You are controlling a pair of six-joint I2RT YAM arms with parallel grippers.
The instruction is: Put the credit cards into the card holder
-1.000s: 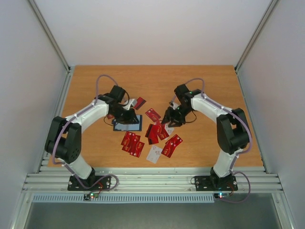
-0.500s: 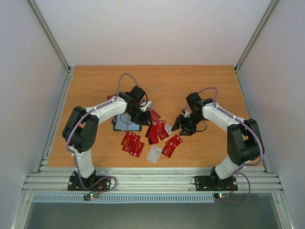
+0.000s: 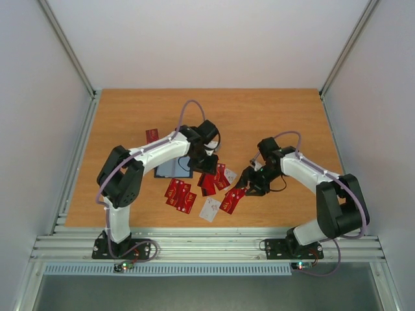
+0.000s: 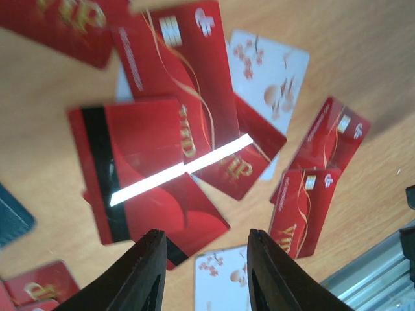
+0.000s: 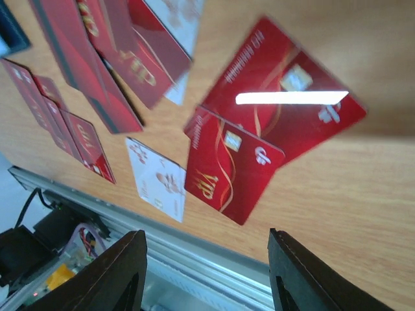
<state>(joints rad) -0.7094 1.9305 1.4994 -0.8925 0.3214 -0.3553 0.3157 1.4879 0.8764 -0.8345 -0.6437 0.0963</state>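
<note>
Pale grey walls (image 3: 39, 129) enclose an orange-brown wooden table (image 3: 130, 116). The left gripper (image 4: 206, 245) hangs over the card heap, jaws apart and empty. The right gripper (image 5: 204, 243) hangs over the heap's right edge, also apart and holding nothing. The card holder (image 3: 170, 170), dark blue, lies flat just left of the credit cards (image 3: 209, 184) at near-centre. Several red ones bear a gold "VIP". A lone red card (image 3: 152, 135) lies far left.

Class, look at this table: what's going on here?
Two robot arms work over red and white credit cards scattered on the table. The left arm's fingers hover open above the overlapping pile, the right arm's fingers open above two red cards. Neither holds anything. The navy card holder lies beside the pile.
</note>
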